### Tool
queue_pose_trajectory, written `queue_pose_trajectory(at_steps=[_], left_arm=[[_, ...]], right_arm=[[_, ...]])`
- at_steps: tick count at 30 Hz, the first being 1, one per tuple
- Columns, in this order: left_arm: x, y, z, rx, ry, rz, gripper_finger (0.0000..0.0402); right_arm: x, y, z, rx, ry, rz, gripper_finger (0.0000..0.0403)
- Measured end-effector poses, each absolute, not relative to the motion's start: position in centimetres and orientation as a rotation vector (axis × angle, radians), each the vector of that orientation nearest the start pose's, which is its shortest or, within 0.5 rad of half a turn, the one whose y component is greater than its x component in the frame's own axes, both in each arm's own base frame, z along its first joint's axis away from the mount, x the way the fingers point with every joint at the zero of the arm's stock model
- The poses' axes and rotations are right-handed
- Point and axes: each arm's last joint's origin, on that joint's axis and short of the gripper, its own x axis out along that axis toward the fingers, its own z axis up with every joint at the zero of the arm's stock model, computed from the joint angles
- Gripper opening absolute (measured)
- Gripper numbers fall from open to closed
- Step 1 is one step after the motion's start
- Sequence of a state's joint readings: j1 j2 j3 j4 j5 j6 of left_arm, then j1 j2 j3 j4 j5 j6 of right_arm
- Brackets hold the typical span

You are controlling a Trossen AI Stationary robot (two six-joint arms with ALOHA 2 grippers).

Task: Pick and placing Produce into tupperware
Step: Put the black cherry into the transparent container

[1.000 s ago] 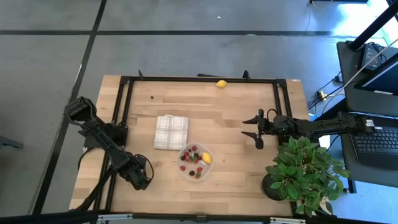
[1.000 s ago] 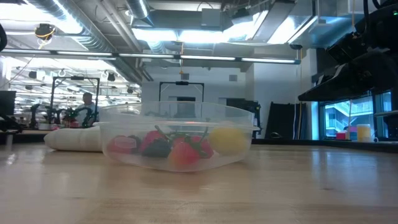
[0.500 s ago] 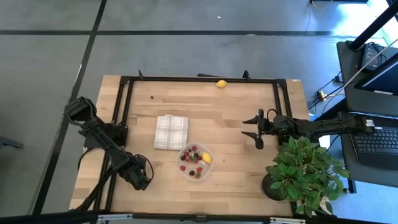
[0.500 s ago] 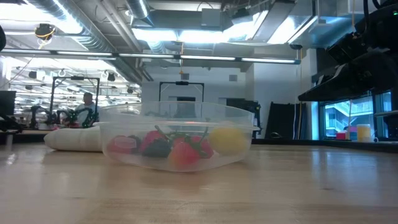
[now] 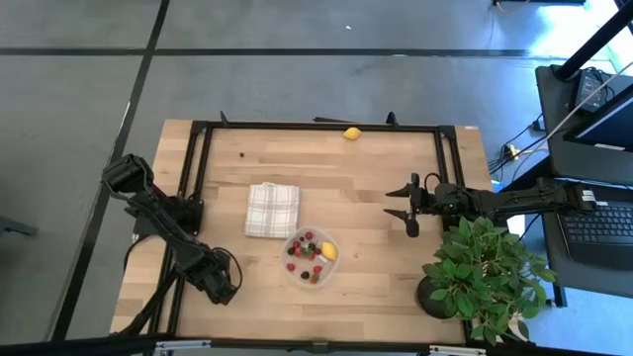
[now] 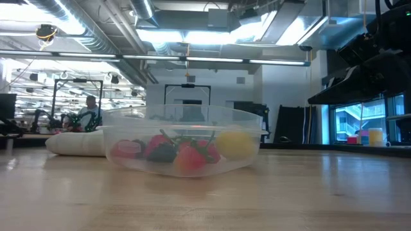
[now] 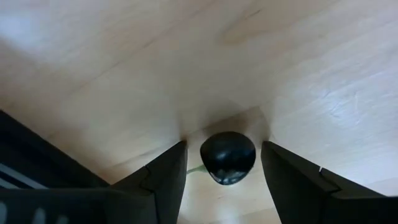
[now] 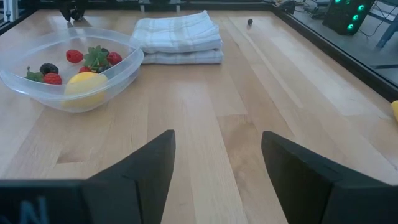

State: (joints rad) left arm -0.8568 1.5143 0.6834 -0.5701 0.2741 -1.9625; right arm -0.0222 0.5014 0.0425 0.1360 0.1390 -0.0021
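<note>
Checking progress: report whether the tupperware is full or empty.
Partly filled: the tupperware holds red and dark berries plus one lemon, well below its rim.

The picture's edge is cutting off a lemon (image 8: 395, 110), and the left hand (image 7: 225, 180) is hiding the dark berry's (image 7: 227, 157) underside.

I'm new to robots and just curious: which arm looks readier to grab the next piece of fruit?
Left. The left gripper has its open jaws on either side of a dark berry lying on the table. The right gripper hangs open over bare wood, with nothing between its jaws.
</note>
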Motion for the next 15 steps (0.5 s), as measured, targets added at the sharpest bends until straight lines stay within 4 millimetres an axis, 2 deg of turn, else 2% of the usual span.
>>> queue_pose_trajectory(at_steps=[15], left_arm=[[14.46,-18.02,13.2,-1.053,1.644,0.705,0.0197]], right_arm=[[12.6,-0.68,14.51,-0.021,0.323,-0.159,0.0241]])
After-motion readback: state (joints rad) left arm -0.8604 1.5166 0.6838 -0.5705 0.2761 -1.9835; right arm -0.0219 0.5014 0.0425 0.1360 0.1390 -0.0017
